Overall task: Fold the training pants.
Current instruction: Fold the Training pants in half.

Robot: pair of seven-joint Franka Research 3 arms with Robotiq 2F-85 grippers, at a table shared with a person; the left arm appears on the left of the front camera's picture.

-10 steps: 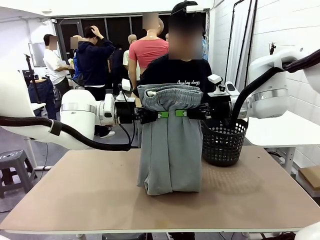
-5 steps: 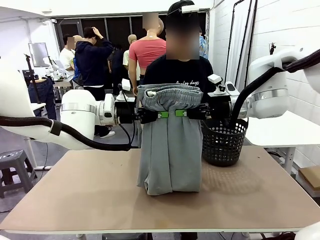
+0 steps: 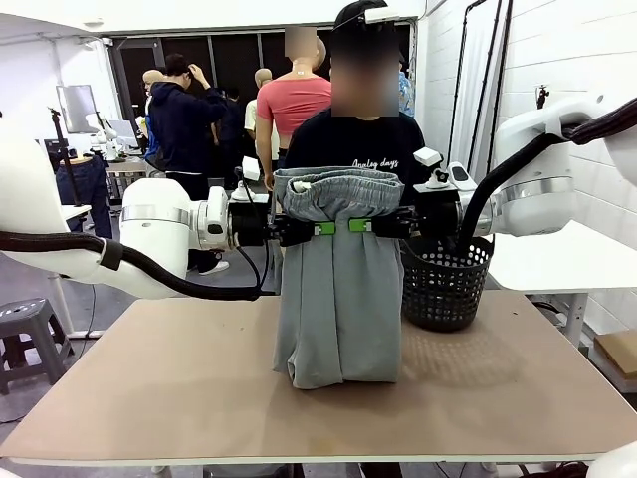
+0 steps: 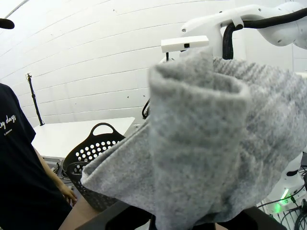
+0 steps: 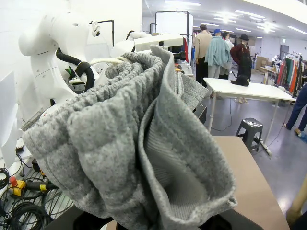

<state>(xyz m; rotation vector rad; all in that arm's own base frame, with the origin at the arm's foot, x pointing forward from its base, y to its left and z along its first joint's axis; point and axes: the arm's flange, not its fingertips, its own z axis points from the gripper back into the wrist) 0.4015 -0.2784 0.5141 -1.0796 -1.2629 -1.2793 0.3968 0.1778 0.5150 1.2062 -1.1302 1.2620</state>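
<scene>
- Busy lab: tan table [image 3: 179, 378] in front of me, a person in a black tee [image 3: 353, 149] standing at the far side, bystanders further back. Black mesh basket [image 3: 446, 284] sits on the table at the robot's right, just beside the hanging cloth.
- The training pants [image 3: 340, 299] hang in mid-air between the two arms, waistband bunched over the top, lower end resting on the table and folded under there.
- Left gripper [image 3: 320, 228] pinches the cloth from the left just under the waistband; right gripper [image 3: 360, 225] does the same from the right. Green pads sit nearly side by side at the middle, both clamped on fabric.
- Progress, my read: the garment looks doubled lengthwise already, legs stacked into one narrow panel. It is already folded across but not laid flat, so I'd call it about halfway.
- Hard to tell: both wrist views are smothered in grey jersey, so the fingers are hidden there. From the front I can't see how many layers each pinch holds.
- Can't see the back of the panel, or whether the cuffs line up.
</scene>
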